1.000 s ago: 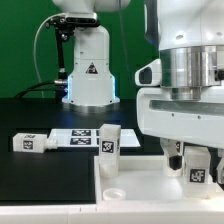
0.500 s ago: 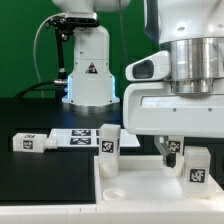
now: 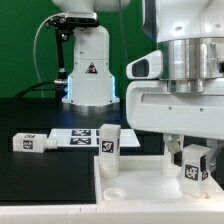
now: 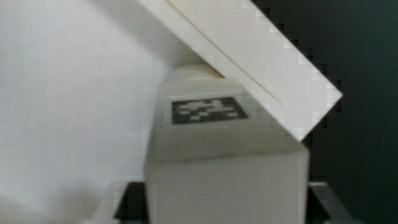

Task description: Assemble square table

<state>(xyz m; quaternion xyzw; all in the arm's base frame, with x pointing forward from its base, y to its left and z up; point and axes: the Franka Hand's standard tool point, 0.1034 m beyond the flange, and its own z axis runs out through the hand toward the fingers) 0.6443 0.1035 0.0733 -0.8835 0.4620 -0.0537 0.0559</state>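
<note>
My gripper point(image 3: 191, 160) is shut on a white block leg point(image 3: 195, 163) with a black-and-white tag, and holds it upright over the right part of the flat white square table top point(image 3: 135, 178). In the wrist view the leg point(image 4: 222, 150) fills the middle between my dark fingers point(image 4: 137, 205), with the table top point(image 4: 71, 90) and its edge behind it. A round corner socket point(image 3: 113, 193) shows at the top's near left corner. A second leg point(image 3: 108, 140) stands at the top's far edge. A third leg point(image 3: 28, 142) lies on the black table.
The marker board point(image 3: 72, 136) lies flat between the lying leg and the standing leg. The big white robot base point(image 3: 88, 70) with a warning triangle stands behind them. The gripper's wide white body hides part of the black table behind the table top's right side.
My gripper with the held leg has shifted a little toward the exterior view's left and turned slightly. The other legs and the table top have not moved.
</note>
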